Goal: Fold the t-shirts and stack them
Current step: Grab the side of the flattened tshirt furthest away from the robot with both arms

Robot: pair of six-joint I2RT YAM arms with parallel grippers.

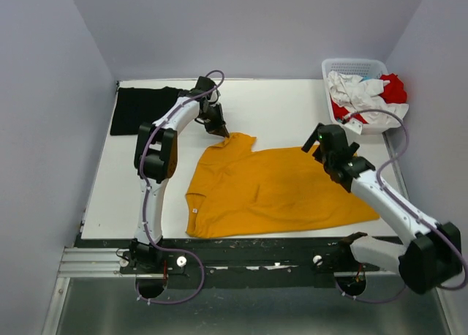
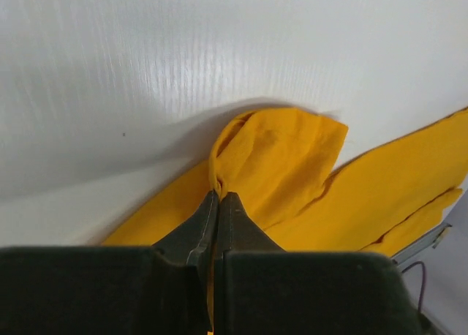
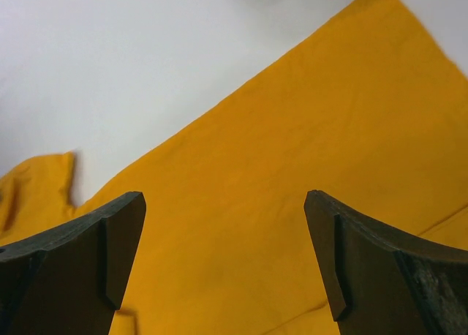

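The mustard t-shirt lies spread across the counter's middle, its near side close to the near edge. The left jaws are pinched tight on its far sleeve edge, and the right jaws stand wide above its right end. The black t-shirt lies in the far left corner, the basket at the far right corner, with bare counter between them.

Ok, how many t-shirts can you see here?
4: yellow shirt spread mid-table, its sleeve pinched by the left pincer; black shirt folded at the far-left corner; white shirt and red shirt bunched in the basket, which may hide more.
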